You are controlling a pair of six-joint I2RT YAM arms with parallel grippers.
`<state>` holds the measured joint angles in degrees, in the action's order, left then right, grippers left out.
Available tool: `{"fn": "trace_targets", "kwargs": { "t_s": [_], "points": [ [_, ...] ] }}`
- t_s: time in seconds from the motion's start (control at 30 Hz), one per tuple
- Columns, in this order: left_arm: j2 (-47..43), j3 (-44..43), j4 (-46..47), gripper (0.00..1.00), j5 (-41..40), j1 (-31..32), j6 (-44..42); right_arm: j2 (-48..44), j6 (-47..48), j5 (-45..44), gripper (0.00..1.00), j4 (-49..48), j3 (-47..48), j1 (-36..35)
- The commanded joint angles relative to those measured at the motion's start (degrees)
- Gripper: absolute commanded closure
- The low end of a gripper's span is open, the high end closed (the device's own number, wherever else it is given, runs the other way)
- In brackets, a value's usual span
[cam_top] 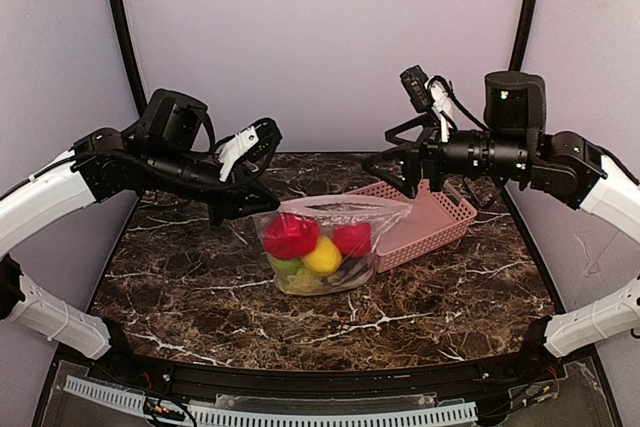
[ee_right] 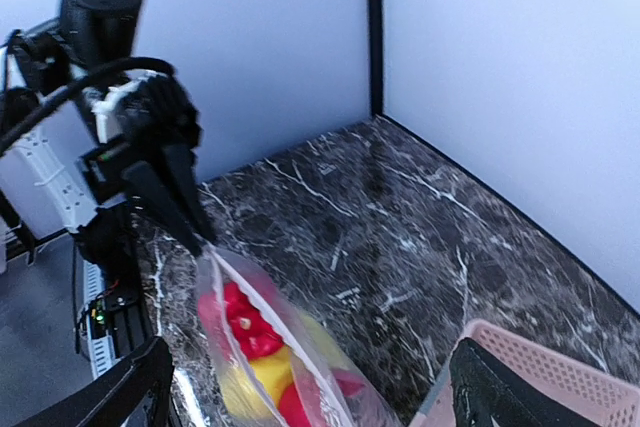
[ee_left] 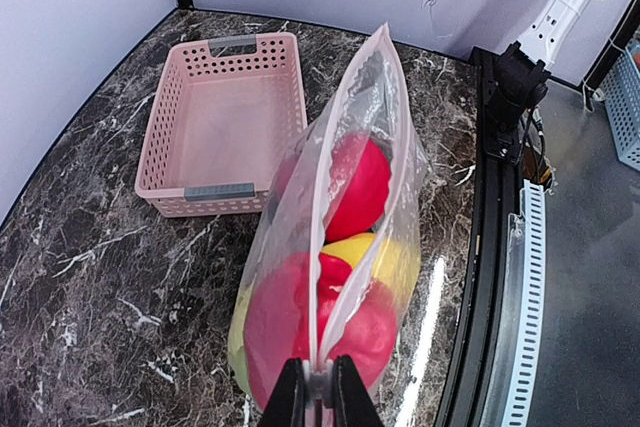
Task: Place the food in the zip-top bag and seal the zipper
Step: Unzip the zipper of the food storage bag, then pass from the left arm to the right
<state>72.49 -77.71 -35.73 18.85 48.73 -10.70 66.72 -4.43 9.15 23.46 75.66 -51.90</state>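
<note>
Currently we note left gripper (ee_left: 318,392) clamped on bag (cam_top: 345,209) corner; food (ee_left: 355,187) inside; right gripper (ee_right: 310,377) jaws spread wide, holding nothing.

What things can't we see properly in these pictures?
Zipper: left wrist view, clear strip on clear plastic, so whether it is pressed shut all along is unclear.
Food at the bottom of the zip-top bag: top view, hidden under the red pieces.
Pink basket: right wrist view, mostly cut off by the bottom edge.
</note>
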Motion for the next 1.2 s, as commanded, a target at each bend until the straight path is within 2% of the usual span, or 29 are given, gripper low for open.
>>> {"fn": "trace_targets", "kwargs": {
  "t_s": [0.0,0.23,0.47,0.63,0.83,0.97,1.03,1.1,1.17],
  "points": [
    [-2.30,0.72,1.92,0.99,2.56,-0.30,1.00,1.67,6.77,10.14,0.07,-5.74,0.31,-3.88],
    [-2.80,0.34,1.88,0.99,4.57,-0.39,0.79,12.04,9.66,15.31,0.23,-5.79,5.92,-6.62],
    [-3.36,-0.12,1.55,0.99,6.34,-0.40,0.37,18.02,12.40,14.45,0.20,-4.63,9.30,-8.19],
    [-2.79,-1.08,0.36,0.99,7.48,-0.41,-0.37,21.30,15.08,13.63,0.22,-3.27,11.70,-8.22],
    [-2.70,-1.45,0.50,0.99,7.34,-0.40,-0.53,24.97,16.66,14.31,0.43,0.21,14.42,-8.17],
    [-2.62,-1.56,0.74,0.99,6.87,-0.47,-0.68,25.13,16.46,16.35,0.47,0.25,14.09,-8.26],
    [-2.62,-1.56,0.82,0.99,6.90,-0.48,-0.64,25.28,16.25,16.68,0.54,0.21,13.80,-8.31],
    [-2.64,-1.56,1.08,0.99,7.04,-0.50,-0.69,25.35,16.00,16.38,0.69,-0.05,13.42,-8.30],
    [-2.70,-1.50,1.31,0.99,7.21,-0.48,-0.63,25.22,15.44,15.75,0.91,-0.57,12.95,-8.31]
  ]
}}
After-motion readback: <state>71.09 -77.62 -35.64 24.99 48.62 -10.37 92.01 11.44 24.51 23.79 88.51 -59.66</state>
